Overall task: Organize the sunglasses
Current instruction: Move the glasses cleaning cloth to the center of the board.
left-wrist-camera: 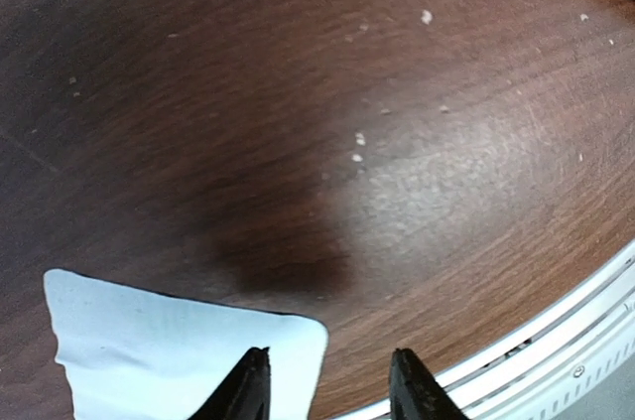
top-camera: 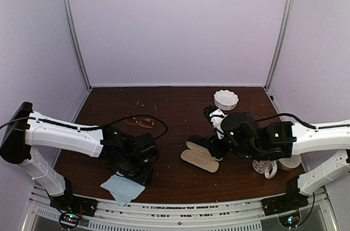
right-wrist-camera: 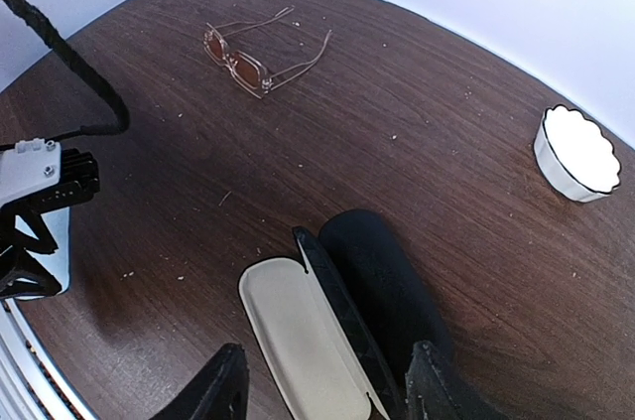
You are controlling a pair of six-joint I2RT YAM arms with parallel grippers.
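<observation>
Judging the task as barely beginning. Seeing the copper sunglasses (right-wrist-camera: 263, 53) lying unfolded, arms spread, on the far left of the bench (top-camera: 180, 100), well apart from the case (right-wrist-camera: 298, 336) and not sitting in it. Not making out any dark pair in these views. Seeing the case lying open at mid-bench, cream lining facing up and holding nothing. Reckoning nearly everything as remaining: picking the sunglasses up, perhaps wiping them with the cloth (left-wrist-camera: 149, 341), and laying them in the case.

Seeing the left gripper (left-wrist-camera: 332, 390) hanging low at the near left edge, jaws standing partly apart and gripping nothing, one finger poised over the cloth's corner; not being able to tell whether touching it. Seeing the right gripper (right-wrist-camera: 327, 395) hovering over the case, jaws standing roughly half apart and straddling it, apparently clamping nothing; not being able to tell whether brushing the black lid.
</observation>
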